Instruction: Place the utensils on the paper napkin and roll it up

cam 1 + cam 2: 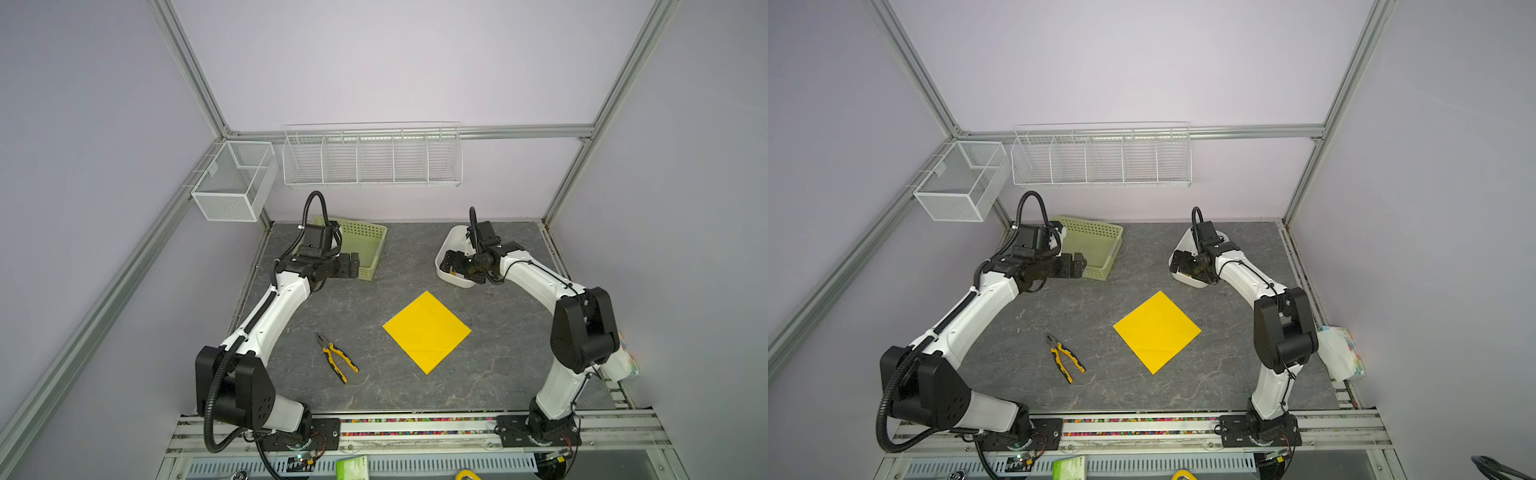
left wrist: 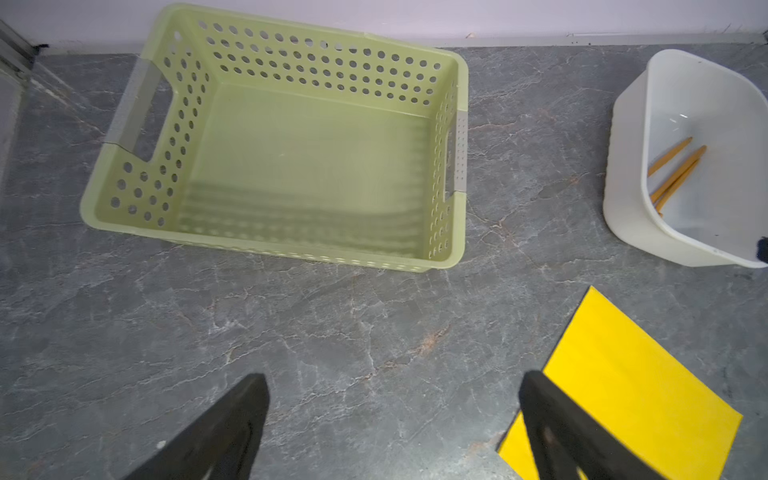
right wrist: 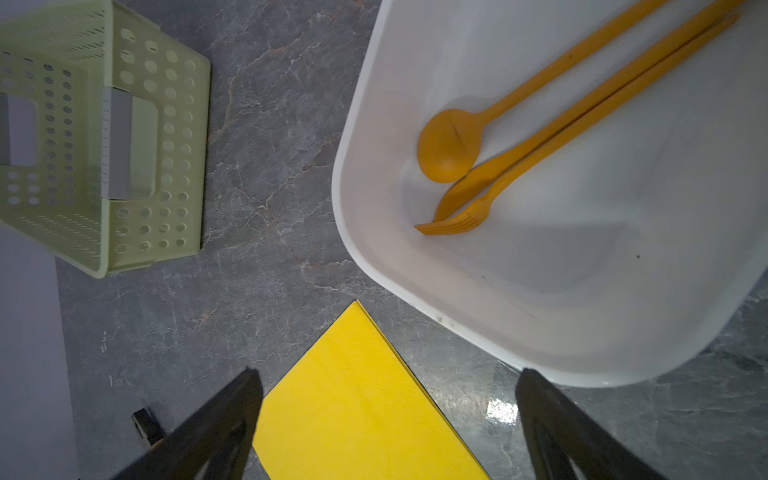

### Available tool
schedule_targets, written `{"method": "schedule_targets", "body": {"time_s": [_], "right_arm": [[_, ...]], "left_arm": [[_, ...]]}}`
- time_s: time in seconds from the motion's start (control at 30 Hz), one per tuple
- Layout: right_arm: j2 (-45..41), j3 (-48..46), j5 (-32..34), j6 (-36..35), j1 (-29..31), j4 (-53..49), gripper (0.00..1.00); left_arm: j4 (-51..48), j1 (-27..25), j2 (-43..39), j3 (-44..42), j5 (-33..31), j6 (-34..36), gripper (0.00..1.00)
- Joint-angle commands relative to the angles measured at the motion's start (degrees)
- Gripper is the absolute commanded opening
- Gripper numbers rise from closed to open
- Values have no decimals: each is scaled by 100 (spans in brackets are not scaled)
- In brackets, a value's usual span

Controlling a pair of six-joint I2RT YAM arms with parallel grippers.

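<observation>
Nearest you, the yellow-and-black-handled steel pliers [image 1: 337, 358] lie alone on the grey stone-patterned surface [image 1: 374, 299], well apart from everything else. The bright yellow square paper napkin [image 1: 427, 331] lies flat at mid-surface, one corner toward you, with nothing on it. All four of its edges have open surface around them.

Farther out, your left tool [image 1: 354, 264] hangs near the near corner of the pale green perforated plastic basket [image 1: 365, 232]. Its jaws are spread wide and hold nothing. Your right tool [image 1: 446, 262] hangs over the white plastic tub [image 1: 455, 235], likewise wide apart and empty.

Both top views largely hide the tub's contents behind that arm. The right wrist view shows them: an orange plastic spoon [image 3: 449, 149], an orange plastic knife [image 3: 478, 185] and an orange plastic fork [image 3: 453, 224]. They lie side by side, heads together near one tub wall. The left wrist view shows only their handles.
</observation>
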Motion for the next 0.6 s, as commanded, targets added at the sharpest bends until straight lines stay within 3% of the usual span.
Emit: {"method": "schedule_targets", "body": {"time_s": [0.0, 0.57], "right_arm": [[-20, -157, 94, -141, -123, -224, 98], [-290, -652, 238, -457, -565, -393, 98]], "left_arm": [[235, -7, -379, -181, -244, 288, 96], [309, -147, -185, -157, -239, 98, 96]]}}
